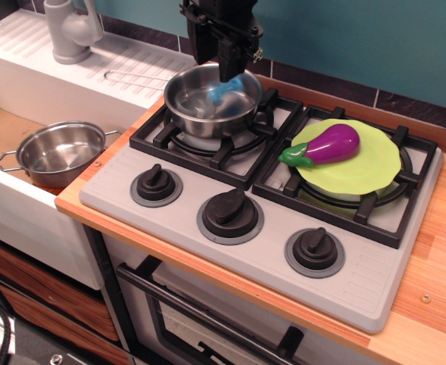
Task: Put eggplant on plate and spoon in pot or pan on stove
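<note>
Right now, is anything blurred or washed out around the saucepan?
In the observation.image view, the spoon inside the saucepan is smeared by motion blur; the steel shows bright reflections; the eggplant and plate are sharp.

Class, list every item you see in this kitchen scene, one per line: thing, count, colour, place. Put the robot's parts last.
Eggplant: 1, purple with green cap, on the plate.
Plate: 1, lime green, right burner.
Spoon: 1, light-blue handle, blurred, inside the saucepan.
Saucepan: 1, steel, wire handle, left burner.
Stove: 1, grey, black grates.
Knobs: 3, black, front of stove.
Two-handled pot: 1, steel, in the sink at left.
Faucet: 1, grey, upper left.
Gripper: 1, black, above the saucepan; jaw state unclear.
</note>
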You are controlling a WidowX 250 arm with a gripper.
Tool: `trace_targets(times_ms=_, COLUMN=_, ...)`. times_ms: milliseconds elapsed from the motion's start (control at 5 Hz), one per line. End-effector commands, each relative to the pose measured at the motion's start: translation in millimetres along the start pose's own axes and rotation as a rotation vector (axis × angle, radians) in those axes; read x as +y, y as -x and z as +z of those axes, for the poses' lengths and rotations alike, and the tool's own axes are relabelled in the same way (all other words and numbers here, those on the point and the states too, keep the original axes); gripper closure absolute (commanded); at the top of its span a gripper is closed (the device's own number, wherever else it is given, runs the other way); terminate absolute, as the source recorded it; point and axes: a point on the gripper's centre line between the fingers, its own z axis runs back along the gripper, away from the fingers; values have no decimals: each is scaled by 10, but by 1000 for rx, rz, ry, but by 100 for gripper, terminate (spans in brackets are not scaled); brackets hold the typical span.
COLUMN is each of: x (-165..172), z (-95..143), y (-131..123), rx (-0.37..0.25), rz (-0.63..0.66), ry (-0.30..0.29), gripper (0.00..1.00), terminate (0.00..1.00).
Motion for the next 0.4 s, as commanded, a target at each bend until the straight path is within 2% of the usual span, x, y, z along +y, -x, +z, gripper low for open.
trace_targets(times_ms=0, x=-82, z=213, y=-125, rx=-10, rz=4, ry=-14, gripper=0, terminate=0)
trace_targets(times_ms=200, x=-203, z=360, y=-105, rx=13, rz=18, ry=-22, gripper=0, terminate=0)
